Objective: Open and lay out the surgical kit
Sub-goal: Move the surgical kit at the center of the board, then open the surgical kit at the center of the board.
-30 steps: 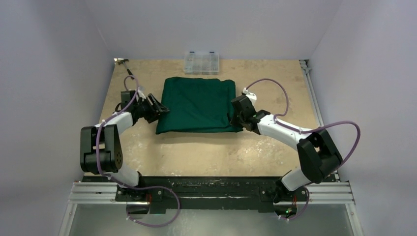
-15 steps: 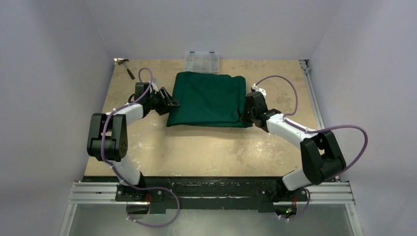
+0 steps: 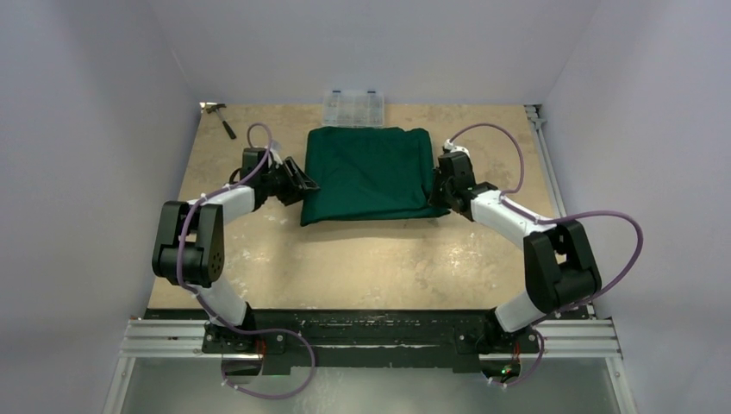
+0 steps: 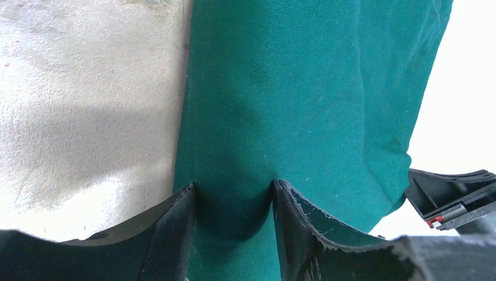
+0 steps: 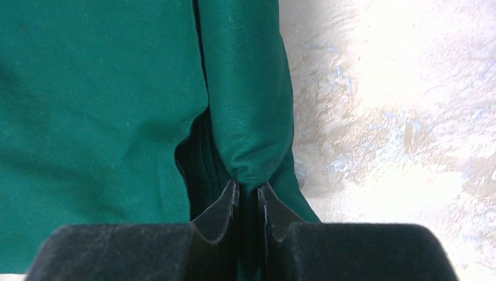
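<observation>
- The dark green wrap (image 3: pixel 369 172) is at the far middle of the table (image 3: pixel 362 267); it remains folded shut.
- Our right gripper (image 5: pixel 248 187) pinches its right edge; the left gripper (image 4: pixel 233 188) straddles the left edge, but we cannot tell whether it is clamped yet.

Nothing readable in any of these views, tbh. The green cloth wrap (image 3: pixel 366 172) is plain fabric with no tag or print showing, and the clear plastic box (image 3: pixel 353 108) at the back of the worktop (image 3: pixel 379 259) is too small to make out any lettering.
</observation>
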You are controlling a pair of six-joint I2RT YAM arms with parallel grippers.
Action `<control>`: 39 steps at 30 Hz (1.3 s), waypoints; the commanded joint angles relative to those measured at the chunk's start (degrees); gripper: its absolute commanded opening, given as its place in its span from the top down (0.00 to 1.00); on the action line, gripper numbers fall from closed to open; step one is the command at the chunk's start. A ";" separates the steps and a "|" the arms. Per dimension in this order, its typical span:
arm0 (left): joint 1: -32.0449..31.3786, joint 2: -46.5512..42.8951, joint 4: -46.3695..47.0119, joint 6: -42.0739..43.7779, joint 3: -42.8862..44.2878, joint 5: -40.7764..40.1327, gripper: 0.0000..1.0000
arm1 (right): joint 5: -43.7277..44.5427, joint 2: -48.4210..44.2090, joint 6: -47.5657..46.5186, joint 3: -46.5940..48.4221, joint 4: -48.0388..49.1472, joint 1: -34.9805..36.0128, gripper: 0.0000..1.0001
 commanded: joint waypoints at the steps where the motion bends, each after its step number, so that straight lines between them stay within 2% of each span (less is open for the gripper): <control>1: -1.75 0.83 -5.40 2.42 3.58 1.14 0.51 | -5.49 0.95 0.34 6.23 -5.11 0.61 0.92; 4: -1.75 0.97 -12.34 7.68 9.66 -2.59 0.49 | -3.11 -2.06 5.96 7.79 -9.85 0.59 0.61; 6: -1.72 1.01 -16.76 11.04 13.43 -5.82 0.46 | 0.23 -4.48 8.09 8.66 -12.70 0.56 0.47; 9: -1.71 1.51 -22.12 15.12 18.60 -9.01 0.42 | 5.56 -6.32 9.15 12.33 -18.50 0.50 0.35; 15: -1.73 0.14 -26.50 19.47 23.90 -10.69 0.32 | 9.28 -8.84 5.90 18.51 -23.97 0.50 0.26; 19: -3.57 -3.62 -22.91 21.82 23.23 -7.00 0.27 | 8.90 -11.63 5.36 17.96 -23.07 0.43 0.26; 24: -12.69 -6.42 -14.03 21.68 21.13 -6.29 0.29 | 4.38 -14.25 9.00 13.92 -23.13 -1.67 0.30; 30: -29.51 -3.43 -9.51 26.17 22.51 -14.57 0.31 | -1.19 -14.24 13.50 11.03 -26.85 -6.22 0.36; 36: -40.24 3.43 -6.22 27.34 25.22 -25.47 0.39 | -0.34 -15.80 17.36 6.59 -29.42 -11.36 0.43; 39: -44.18 7.21 -5.50 28.86 26.84 -30.52 0.40 | -1.57 -16.77 17.91 3.58 -28.81 -13.95 0.44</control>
